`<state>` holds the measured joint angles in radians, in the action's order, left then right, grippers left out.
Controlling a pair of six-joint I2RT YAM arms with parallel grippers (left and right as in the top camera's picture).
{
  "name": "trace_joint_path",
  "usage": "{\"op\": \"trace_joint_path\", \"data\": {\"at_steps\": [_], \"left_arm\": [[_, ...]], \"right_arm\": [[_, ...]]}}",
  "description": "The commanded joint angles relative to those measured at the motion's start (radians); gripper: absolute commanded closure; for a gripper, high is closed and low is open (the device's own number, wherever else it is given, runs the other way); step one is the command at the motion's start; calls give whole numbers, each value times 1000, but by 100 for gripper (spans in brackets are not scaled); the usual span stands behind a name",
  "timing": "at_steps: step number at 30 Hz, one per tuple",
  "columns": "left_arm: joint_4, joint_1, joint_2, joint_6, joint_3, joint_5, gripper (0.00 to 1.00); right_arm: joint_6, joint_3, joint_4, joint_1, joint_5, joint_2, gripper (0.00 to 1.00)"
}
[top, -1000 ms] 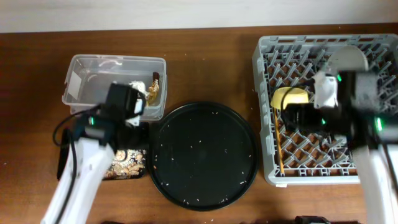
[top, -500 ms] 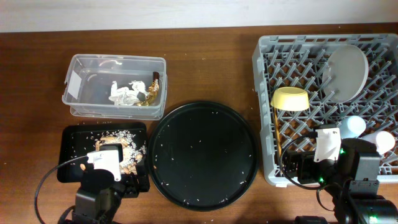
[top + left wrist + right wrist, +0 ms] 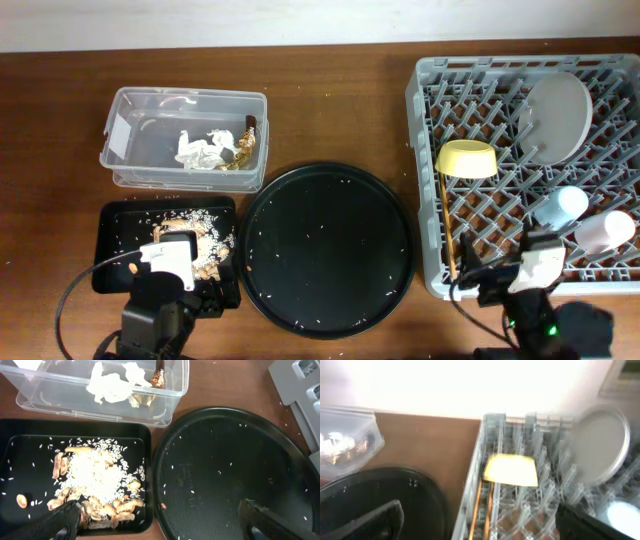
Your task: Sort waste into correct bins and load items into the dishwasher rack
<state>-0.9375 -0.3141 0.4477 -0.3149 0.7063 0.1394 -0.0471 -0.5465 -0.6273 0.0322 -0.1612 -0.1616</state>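
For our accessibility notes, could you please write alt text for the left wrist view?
A shallow black tray holds white rice and brown scraps. Beyond it a clear tub holds crumpled tissue; a round black tray sits alongside.

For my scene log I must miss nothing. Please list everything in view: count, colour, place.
table: one, brown, under everything
clear tub: one, transparent, far left
tissue with wrapper bits: one clump, white and brown-gold, in clear tub
black rectangular tray: one, black, near left
rice and food scraps: one heap, white and beige-brown, in that tray
round tray: one, black, centre
dishwasher rack: one, grey, right
plate: one, grey-green, rack's far right
bowl: one, yellow, rack's left
light-blue cup and pink cup: one each, rack's near right
chopsticks: one pair, wooden, rack's left edge
left gripper: one, black, open, above rectangular tray
right gripper: one, black, open, near rack
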Motion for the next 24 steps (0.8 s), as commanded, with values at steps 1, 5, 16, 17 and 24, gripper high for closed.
{"op": "trace_joint_path", "data": {"at_steps": [1,5,16,17,24], "left_arm": [[1,-2,-4,-10,-6,12,1],[1,-2,-4,-10,-6,12,1],[1,-2,-4,-10,-6,11,1],[1,-2,-4,-10,-6,12,0],[1,-2,-4,-10,-6,12,1]], "right_arm": [[-1,196,187,-20,12,157,2],[-2,362,421,-20,44,158,2],[-1,504,472,-20,121,157,2],[-1,504,472,-20,121,157,2],[-1,504,472,-20,121,157,2]]}}
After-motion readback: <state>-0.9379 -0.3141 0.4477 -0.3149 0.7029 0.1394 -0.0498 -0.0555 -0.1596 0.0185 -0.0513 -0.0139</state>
